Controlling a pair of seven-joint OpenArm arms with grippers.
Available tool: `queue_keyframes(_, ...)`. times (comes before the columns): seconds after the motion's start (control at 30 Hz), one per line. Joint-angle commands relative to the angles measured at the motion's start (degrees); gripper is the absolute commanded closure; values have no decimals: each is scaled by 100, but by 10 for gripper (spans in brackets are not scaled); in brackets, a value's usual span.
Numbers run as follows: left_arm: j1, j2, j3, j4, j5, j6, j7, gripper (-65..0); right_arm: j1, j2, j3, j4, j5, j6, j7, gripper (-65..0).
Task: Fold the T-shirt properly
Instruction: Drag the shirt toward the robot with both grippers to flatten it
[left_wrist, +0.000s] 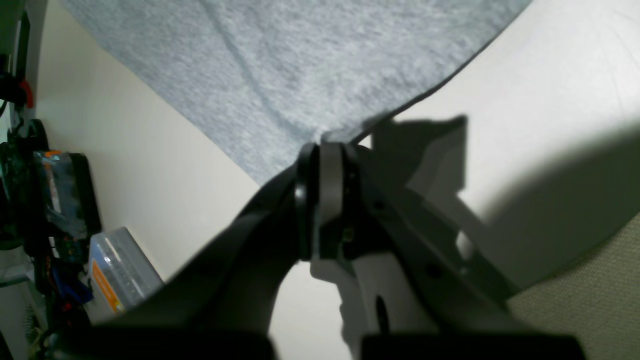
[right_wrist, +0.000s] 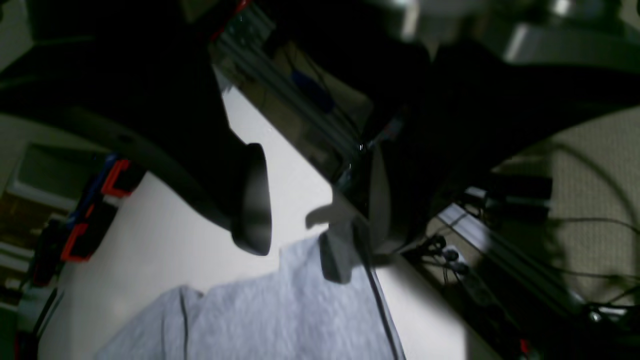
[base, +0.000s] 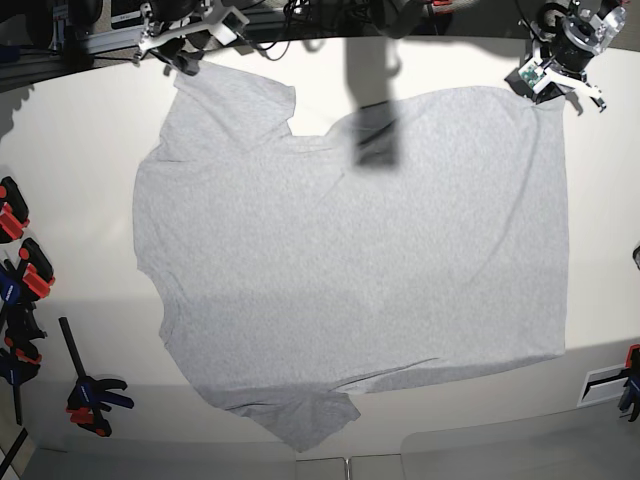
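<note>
The light grey T-shirt (base: 350, 260) lies spread flat on the white table (base: 70, 150), plain side up, with one sleeve at the far left and another at the near edge. My left gripper (base: 545, 88) is at the shirt's far right corner. In the left wrist view this gripper (left_wrist: 325, 150) is shut on the corner of the T-shirt (left_wrist: 310, 60). My right gripper (base: 185, 62) is at the far left sleeve tip. In the right wrist view it (right_wrist: 297, 250) is open, with the T-shirt's (right_wrist: 280, 320) tip lying between and under its fingertips.
Red and black clamps (base: 20, 260) and a blue-handled clamp (base: 90, 395) lie along the table's left edge. Another clamp (base: 630, 385) is at the right edge. A clear plastic box (left_wrist: 115, 270) stands beside the table. Rails and cables (right_wrist: 310, 115) run along the far edge.
</note>
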Motion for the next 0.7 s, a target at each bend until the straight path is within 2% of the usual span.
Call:
queue_keyframes(0.0,33,-96,-44,83,9,90,-90,0,-42,44,13,107,52,-44,94,-306)
queue_keyframes(0.2,33,-96,-44,83,9,90,-90,0,396,44,13,81,619,-17,155,-305)
queue_keyframes(0.3,33,-98,-44,83,9,90,-90,0,592,44,13,37,671,315,157,-305)
queue_keyframes(0.43,33,-96,-44,83,9,90,-90,0,704,44,13,-149,1071,638,210,-305)
queue_keyframes(0.67,33,-96,-44,83,9,90,-94,0,715,44,7,-271,1086,671,299,-303)
